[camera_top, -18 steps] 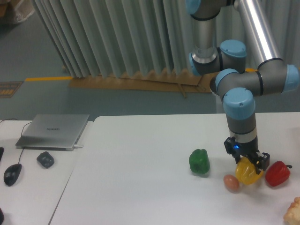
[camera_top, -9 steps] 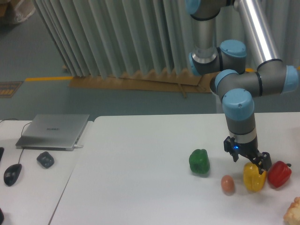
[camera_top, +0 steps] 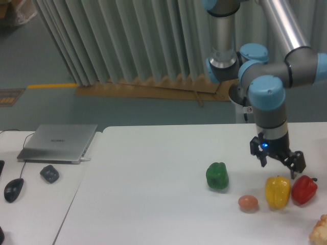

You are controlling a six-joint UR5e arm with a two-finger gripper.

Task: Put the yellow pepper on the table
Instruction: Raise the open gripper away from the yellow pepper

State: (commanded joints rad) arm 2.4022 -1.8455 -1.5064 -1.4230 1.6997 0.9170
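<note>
White table fills the lower frame, a smaller desk butting its left edge. UR5e arm comes down from top right, wrist vertical. Laptop shut on the desk, with a black mouse and a small dark lump in front of it. Gripper hangs above the table, fingers spread apart, nothing between them, blue LED lit on its body. Green pepper sits left of the gripper, well apart from it. Yellow pepper rests upright on the table just below the open fingers, not touching them, a clear gap between its top and the fingertips. Red pepper just right of the yellow one, close or touching, can't tell; the right fingertip is above it. Brown egg just left of the yellow pepper, near but apart. Pale knobbly item at lower right edge, cut off.
</note>
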